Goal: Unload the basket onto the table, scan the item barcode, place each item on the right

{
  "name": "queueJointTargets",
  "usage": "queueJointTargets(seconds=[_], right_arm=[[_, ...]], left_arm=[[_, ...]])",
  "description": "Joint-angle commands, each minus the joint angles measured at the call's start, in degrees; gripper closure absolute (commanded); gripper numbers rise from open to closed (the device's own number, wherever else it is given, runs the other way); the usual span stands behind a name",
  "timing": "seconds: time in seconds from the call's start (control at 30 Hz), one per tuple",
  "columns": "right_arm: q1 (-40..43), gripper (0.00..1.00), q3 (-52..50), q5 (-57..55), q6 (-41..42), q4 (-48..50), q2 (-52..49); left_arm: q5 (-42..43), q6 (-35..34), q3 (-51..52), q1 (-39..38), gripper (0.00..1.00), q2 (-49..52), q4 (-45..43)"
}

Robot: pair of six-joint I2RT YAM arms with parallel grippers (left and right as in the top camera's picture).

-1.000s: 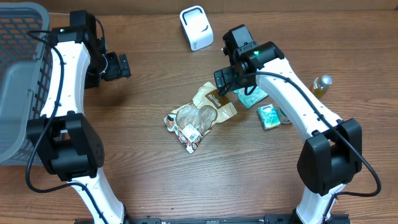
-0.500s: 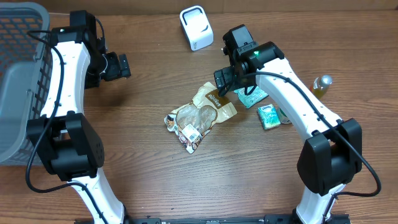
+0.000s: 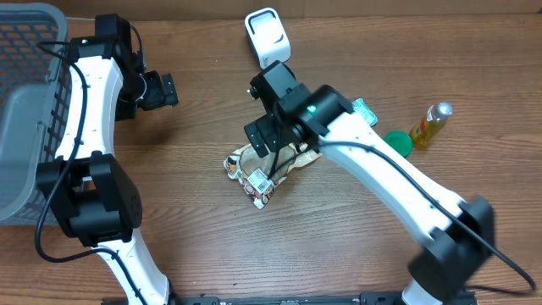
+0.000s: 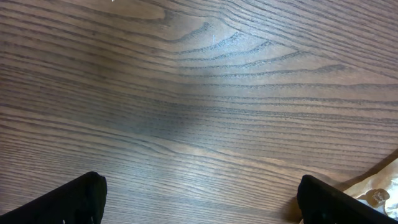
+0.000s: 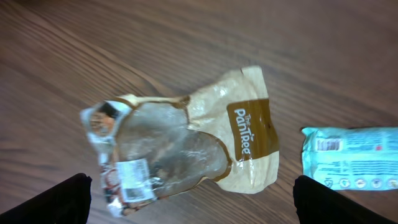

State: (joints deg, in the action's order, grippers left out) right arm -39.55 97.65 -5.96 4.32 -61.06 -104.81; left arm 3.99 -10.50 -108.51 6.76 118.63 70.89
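The item is a tan-and-clear bread bag (image 3: 254,174) lying flat mid-table, its white barcode label (image 3: 257,179) facing up. In the right wrist view the bag (image 5: 186,146) fills the centre, label (image 5: 134,175) at its lower left. My right gripper (image 3: 268,135) hovers open over the bag's far half and hides it from overhead; its fingertips (image 5: 62,199) are high above the bag, holding nothing (image 5: 202,205). The white scanner (image 3: 267,36) stands at the back. My left gripper (image 3: 163,91) is open above bare wood (image 4: 208,205), well left of the bag, whose corner (image 4: 379,190) just shows.
A teal packet (image 3: 364,110) lies right of the bag, also in the right wrist view (image 5: 351,155). A green lid (image 3: 398,142) and a small yellow bottle (image 3: 430,123) sit further right. A grey basket (image 3: 25,110) fills the left edge.
My right arm has swung left, from above the teal packets to over the bread bag. The bag and the left arm have not moved.
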Motion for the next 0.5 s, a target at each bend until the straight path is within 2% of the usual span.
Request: queueJointTargets(seconds=[0.0,0.47], right_arm=[[0.28,0.00,-0.17,-0.42,0.39,0.37,10.19],[0.50,0.00,-0.17,-0.44,0.37,-0.83,35.28]], left_arm=[[-0.37,0.22,-0.35,-0.02,0.01,-0.74,-0.04],[-0.37,0.22,-0.35,-0.02,0.00,-0.74,-0.02]])
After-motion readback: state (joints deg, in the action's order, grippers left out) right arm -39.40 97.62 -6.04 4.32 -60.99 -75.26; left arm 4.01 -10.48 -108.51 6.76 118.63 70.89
